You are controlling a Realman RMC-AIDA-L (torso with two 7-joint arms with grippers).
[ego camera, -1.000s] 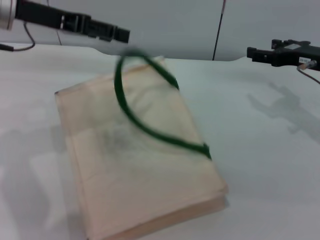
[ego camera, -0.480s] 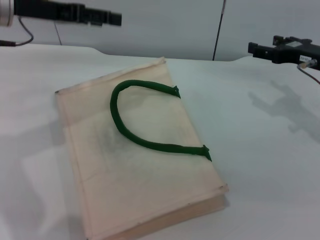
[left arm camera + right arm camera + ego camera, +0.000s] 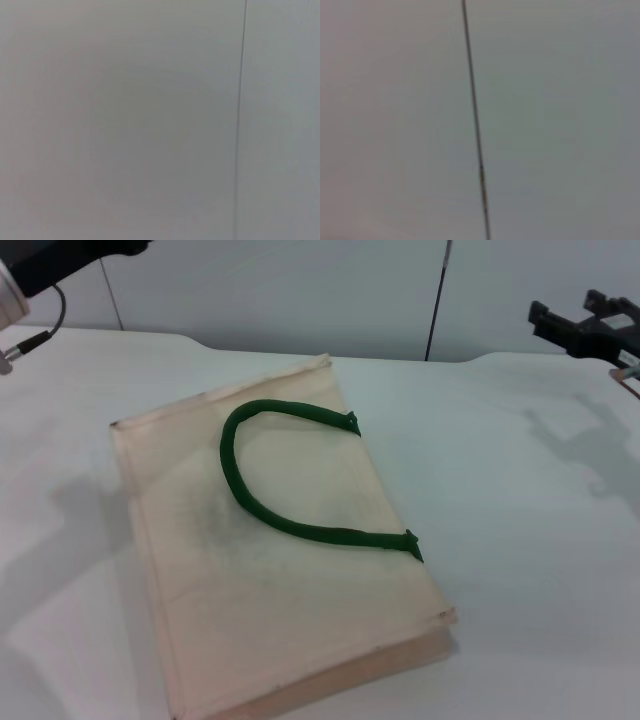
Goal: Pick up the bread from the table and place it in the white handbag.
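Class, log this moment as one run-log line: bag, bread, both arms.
white handbag: flat on table, green handle lying on top | bread: not visible | left arm: raised far-left, clear | right hand: raised far-right, clear

Soft even light, faint shadows on table (image 3: 520, 570).

Head view down over table (image 3: 520, 540); wrist views toward blank wall (image 3: 125, 125).

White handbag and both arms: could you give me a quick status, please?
Left arm up at far left, right gripper high at far right, both off the bag. White handbag flat on table, green handle lying on top. No bread in view.
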